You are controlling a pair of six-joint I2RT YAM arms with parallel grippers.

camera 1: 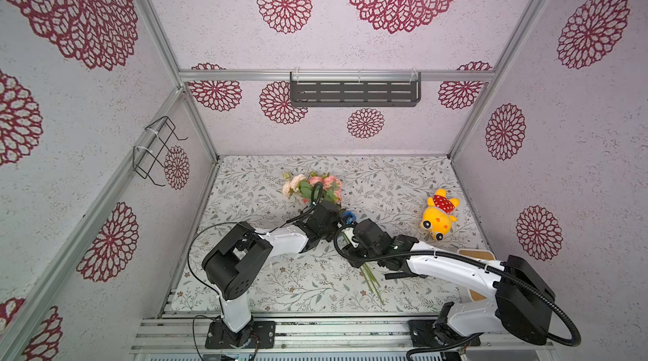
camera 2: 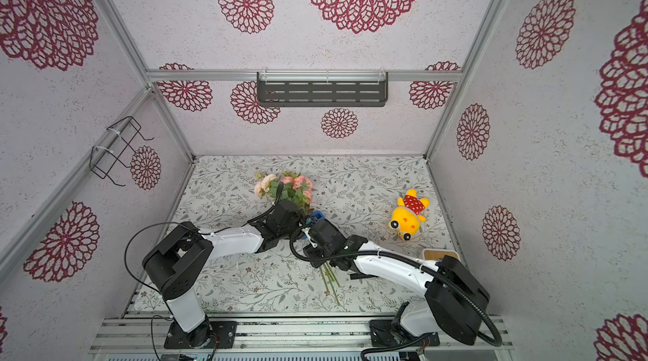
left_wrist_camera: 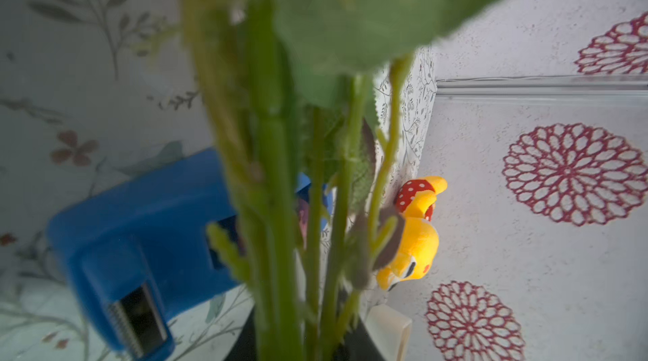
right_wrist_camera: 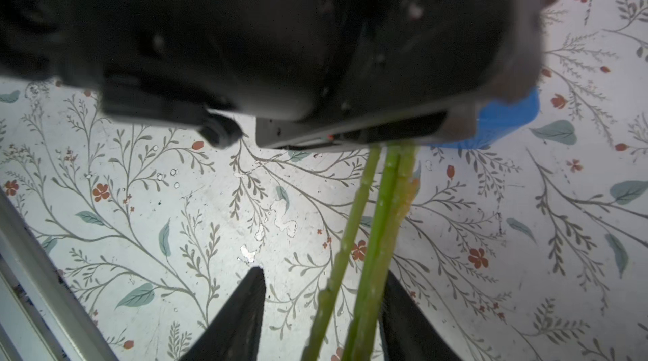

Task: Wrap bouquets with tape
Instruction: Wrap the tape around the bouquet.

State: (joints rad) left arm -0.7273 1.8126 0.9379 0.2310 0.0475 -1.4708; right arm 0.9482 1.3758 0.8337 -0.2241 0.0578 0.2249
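Blue tape (left_wrist_camera: 140, 222) cutter in left wrist view, bouquets' (camera 1: 301, 183) stems and leaves in front

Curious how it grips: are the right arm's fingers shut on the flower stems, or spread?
Spread. In the right wrist view the fingers stand apart, with the stems passing between them.

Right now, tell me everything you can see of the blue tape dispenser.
The tape dispenser is bright blue, smooth plastic with rounded corners and a toothed metal cutter at one end. It sits on the flowered tablecloth, right beside the bouquet stems. In both top views only a blue sliver shows.
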